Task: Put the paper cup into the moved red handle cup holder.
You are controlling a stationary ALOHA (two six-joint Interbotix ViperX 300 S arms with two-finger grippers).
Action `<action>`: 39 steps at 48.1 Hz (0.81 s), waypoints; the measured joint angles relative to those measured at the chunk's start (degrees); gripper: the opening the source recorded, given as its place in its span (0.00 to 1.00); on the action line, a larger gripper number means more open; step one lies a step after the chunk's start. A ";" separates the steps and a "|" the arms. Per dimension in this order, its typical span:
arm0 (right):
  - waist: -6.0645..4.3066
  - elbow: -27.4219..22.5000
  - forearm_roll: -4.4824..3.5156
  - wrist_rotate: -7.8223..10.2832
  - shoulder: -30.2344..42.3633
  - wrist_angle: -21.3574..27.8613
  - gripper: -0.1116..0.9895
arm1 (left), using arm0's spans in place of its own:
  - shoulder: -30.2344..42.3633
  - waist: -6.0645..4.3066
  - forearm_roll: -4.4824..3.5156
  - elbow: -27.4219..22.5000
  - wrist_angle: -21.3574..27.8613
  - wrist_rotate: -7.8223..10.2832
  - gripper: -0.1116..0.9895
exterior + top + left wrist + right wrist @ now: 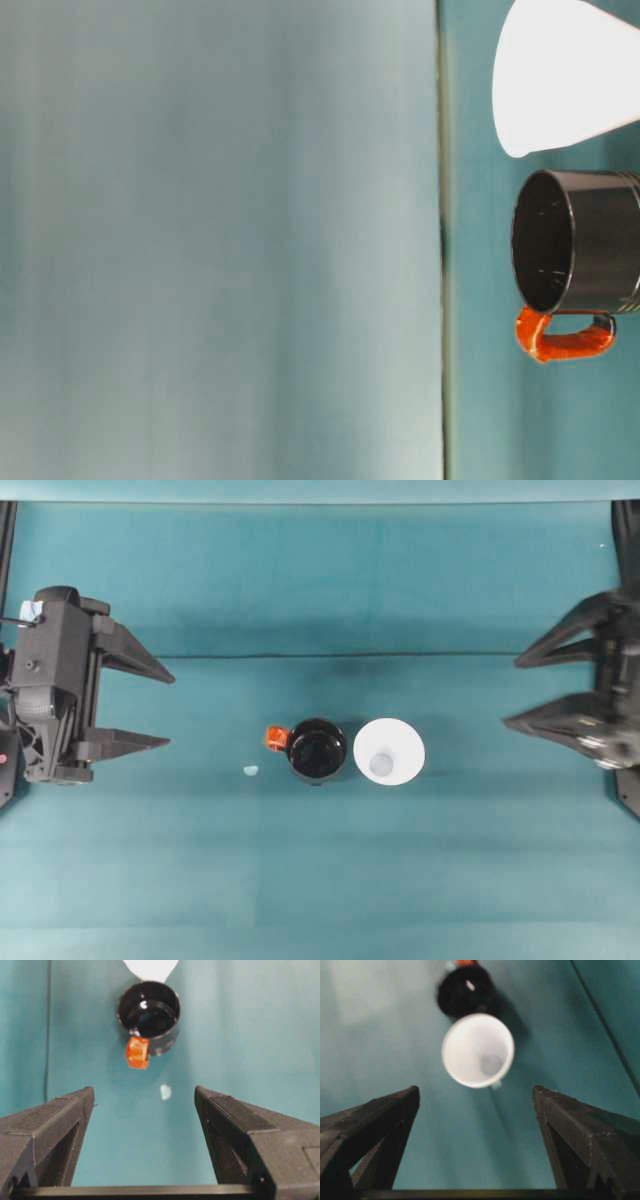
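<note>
Both grippers sat closest to the overhead camera, at the table's edges: the left gripper point(150, 706) on the left with its two black fingers spread wide and nothing between them, the right gripper point(528, 692) on the right, likewise spread and empty. Between them, well apart from both, the red handle cup holder point(317, 749) stood upright on the teal table point(320, 880), its orange-red handle point(276, 739) pointing toward the left arm. Just beside it, on the right arm's side, stood the paper cup point(389, 751), mouth up; whether the two touched could not be told. A small pale speck point(250, 770) lay on the cloth near the handle.

At table level, the holder point(590, 245) and the white cup point(560, 75) stood next to each other, handle point(560, 340) on the far side from the cup.

From the left wrist, the fingers point(47, 1130) framed open cloth, with the speck point(165, 1092) ahead, then the holder point(149, 1015), handle point(137, 1052) nearest, and the cup point(150, 969) behind it.

From the right wrist, the spread fingers point(585, 1132) faced the cup point(478, 1050), with the holder point(465, 995) beyond.
</note>
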 measured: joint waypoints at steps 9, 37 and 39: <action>-0.70 -4.75 0.00 0.26 8.26 2.64 0.95 | -0.09 -0.09 0.00 0.00 -0.09 -0.18 0.88; -0.79 -7.82 0.26 0.26 31.29 0.09 0.95 | -0.09 -0.18 0.00 0.09 0.00 -0.18 0.88; -0.79 -7.91 0.26 0.26 32.26 -0.70 0.95 | -0.09 -0.09 -0.09 0.18 0.00 -0.18 0.88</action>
